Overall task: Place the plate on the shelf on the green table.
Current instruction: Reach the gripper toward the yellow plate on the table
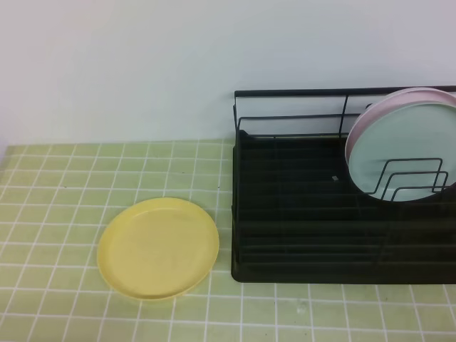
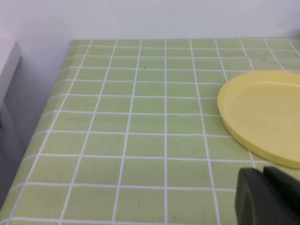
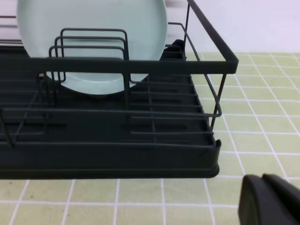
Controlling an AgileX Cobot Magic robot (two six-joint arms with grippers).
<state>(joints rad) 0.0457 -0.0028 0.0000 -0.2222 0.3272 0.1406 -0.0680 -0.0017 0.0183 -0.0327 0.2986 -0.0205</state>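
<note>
The green table (image 1: 64,185) filled the lower half of the overhead view, and the shelf (image 1: 285,235) took the whole right side of it, with a mint-green plate (image 1: 399,153) and a pink plate (image 1: 370,117) behind it standing upright in the dividers at upper right. The plate (image 1: 158,247) lay flat on the tiles at lower centre-left, just beside the shelf's left edge but not touching. The risk, as I judged it: a flat, shallow-rimmed plate gives little to grab, so the fingers could skid it across the tiles or nudge it into the rack's tray; once lifted, it might clip the wire rail or knock the standing plates. Neither arm showed in the overhead view. The left gripper (image 2: 269,199) sat low at the bottom right of its wrist view, fingers pressed together, holding nothing, near the plate's rim. The right gripper (image 3: 272,201) hung likewise at lower right, fingers together and empty, facing the shelf's side.
</note>
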